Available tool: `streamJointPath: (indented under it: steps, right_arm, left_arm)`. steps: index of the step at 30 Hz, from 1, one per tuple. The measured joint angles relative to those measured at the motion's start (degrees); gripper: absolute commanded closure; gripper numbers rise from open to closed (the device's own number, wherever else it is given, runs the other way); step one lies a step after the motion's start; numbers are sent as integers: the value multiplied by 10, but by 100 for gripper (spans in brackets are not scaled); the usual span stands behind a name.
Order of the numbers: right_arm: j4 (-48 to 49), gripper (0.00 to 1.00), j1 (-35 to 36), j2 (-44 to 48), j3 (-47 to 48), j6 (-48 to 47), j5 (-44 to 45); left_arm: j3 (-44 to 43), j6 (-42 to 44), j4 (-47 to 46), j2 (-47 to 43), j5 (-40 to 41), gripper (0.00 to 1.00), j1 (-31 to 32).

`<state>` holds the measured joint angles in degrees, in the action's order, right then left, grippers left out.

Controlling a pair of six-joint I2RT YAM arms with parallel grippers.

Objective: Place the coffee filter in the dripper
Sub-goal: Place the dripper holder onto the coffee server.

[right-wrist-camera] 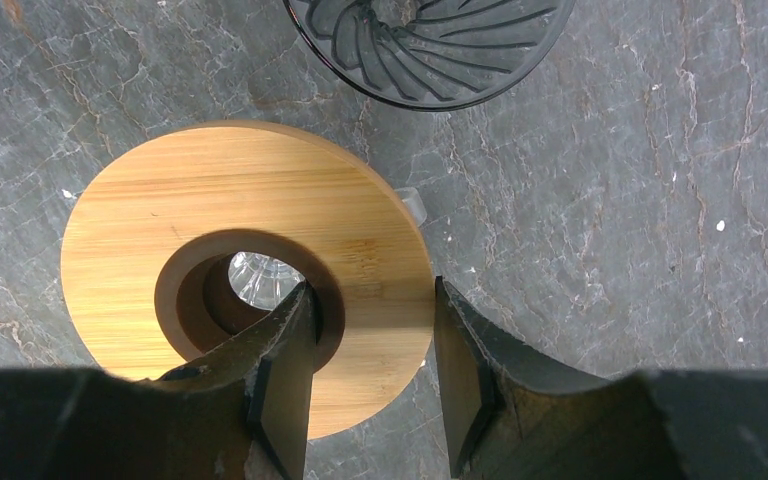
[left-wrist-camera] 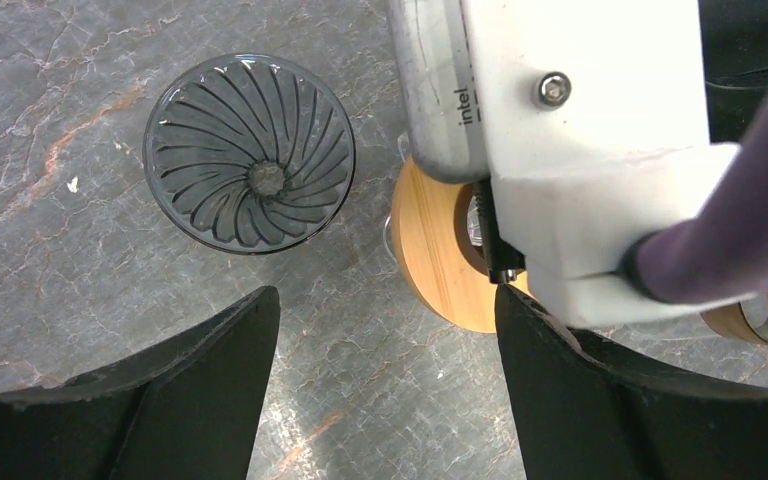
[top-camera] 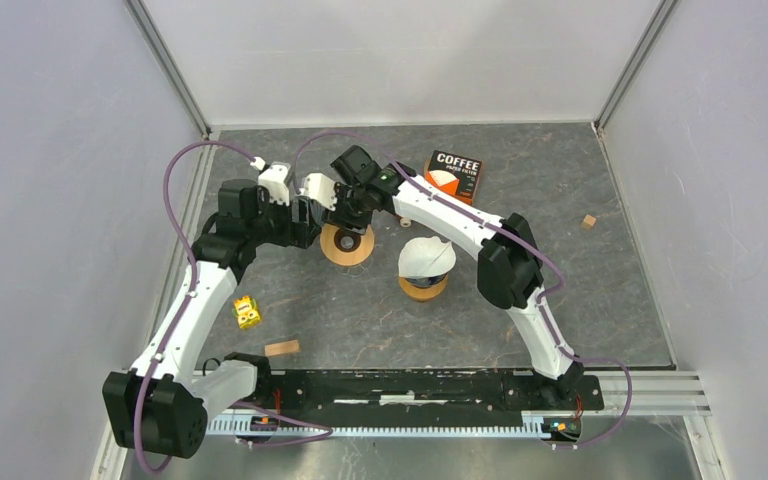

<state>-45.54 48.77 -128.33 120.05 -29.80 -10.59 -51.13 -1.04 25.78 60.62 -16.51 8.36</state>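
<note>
A dripper lies on the table with its wooden ring (top-camera: 347, 245) (right-wrist-camera: 250, 210) facing up, and clear glass shows through the hole. My right gripper (right-wrist-camera: 372, 290) (top-camera: 352, 222) is shut on that ring, one finger in the hole and the other on the outer edge. A dark ribbed glass cone (left-wrist-camera: 250, 153) (right-wrist-camera: 430, 40) stands just beyond it. To the right, a white coffee filter (top-camera: 425, 256) sits on top of another dripper with a wooden base (top-camera: 423, 289). My left gripper (left-wrist-camera: 385, 300) (top-camera: 310, 215) hovers open over bare table beside the ring (left-wrist-camera: 440, 255).
A "COFFEE PAPER FILTER" box (top-camera: 455, 175) lies at the back right of the ring. A yellow block (top-camera: 247, 312) and a small wooden piece (top-camera: 282, 348) lie near the left arm. Another small wooden block (top-camera: 588, 221) is at the far right.
</note>
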Motion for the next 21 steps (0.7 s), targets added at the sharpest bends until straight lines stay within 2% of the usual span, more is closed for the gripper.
streamJointPath:
  steps: [11, 21]
  right_arm:
    - [0, 44, 2, 0, 1, 0, 12]
    - [1, 42, 2, 0, 1, 2, 19]
  left_arm:
    - [0, 0, 0, -3, 0, 15, 0]
    - [0, 0, 3, -4, 2, 15, 0]
